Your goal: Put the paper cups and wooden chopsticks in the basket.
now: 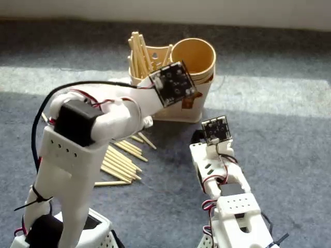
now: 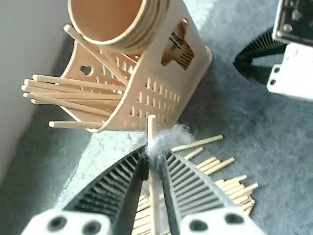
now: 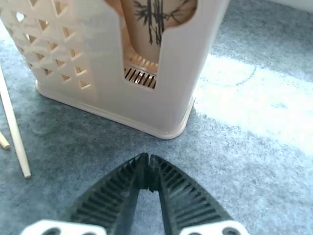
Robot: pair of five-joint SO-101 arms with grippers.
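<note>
1. Grey carpet [image 1: 289, 155] covers the work surface. Both white arms stand at its near edge, at 6 o'clock in the high view.
2. Loose wooden chopsticks [image 1: 121, 160] lie heaped on the carpet beside the left arm, at about 7 o'clock from the basket [image 1: 200, 101].
3. Right gripper [image 3: 148, 172]: claw together, nothing between the tips. It sits low over the carpet at about 5 o'clock from the basket, near its wall and not touching it.
4. Left gripper [image 2: 152, 157]: claw clamped on a single chopstick [image 2: 152, 128]. The stick's free end points at the basket's perforated wall. I cannot tell whether the tip touches it.
5. The basket stands upright on the carpet at 12 o'clock, farthest from the arm bases.
6. Nested paper cups [image 1: 194, 54] lean in the basket's 3 o'clock half, mouth open upward. A bundle of chopsticks [image 1: 138, 51] stands in its 9 o'clock half, ends projecting past the rim.
</note>
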